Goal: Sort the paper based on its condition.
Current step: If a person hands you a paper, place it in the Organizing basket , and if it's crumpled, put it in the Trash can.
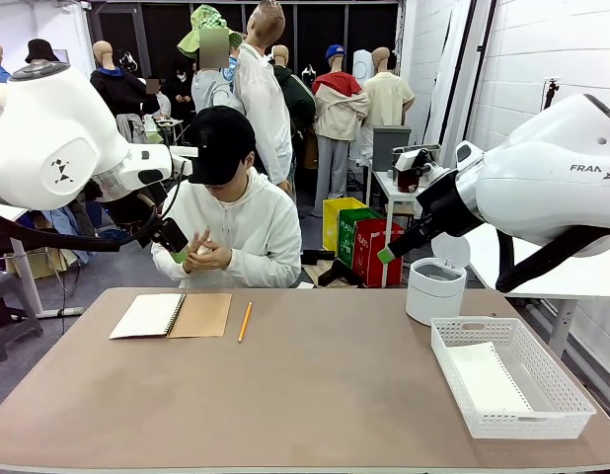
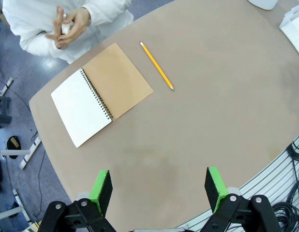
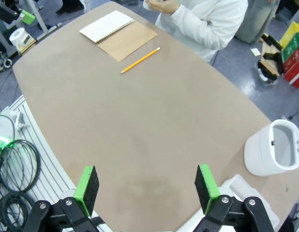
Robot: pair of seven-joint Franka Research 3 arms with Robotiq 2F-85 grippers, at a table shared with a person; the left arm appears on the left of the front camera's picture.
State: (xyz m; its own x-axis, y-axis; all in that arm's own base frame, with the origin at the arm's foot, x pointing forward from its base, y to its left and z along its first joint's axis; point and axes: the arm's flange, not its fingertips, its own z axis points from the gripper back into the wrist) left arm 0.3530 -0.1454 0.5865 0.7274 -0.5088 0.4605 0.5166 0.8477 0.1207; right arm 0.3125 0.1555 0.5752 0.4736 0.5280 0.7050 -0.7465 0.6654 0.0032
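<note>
At the far side, the person's hands (image 1: 204,252) press a small white wad that looks like crumpled paper (image 2: 66,29). A flat white sheet of paper (image 1: 483,380) lies inside the white mesh basket (image 1: 449,363) at the front right. My left gripper (image 2: 159,186) hangs open high over the table's left part, with nothing between its green pads; in the front view it (image 1: 173,242) is close to the person's hands. My right gripper (image 3: 145,186) is open and empty too, raised above the right side (image 1: 392,251).
An open spiral notebook (image 1: 172,315) with a brown cover lies at the far left, a yellow pencil (image 1: 245,321) beside it. A white round bin (image 1: 435,290) stands at the far right behind the basket. The table's middle is bare brown surface.
</note>
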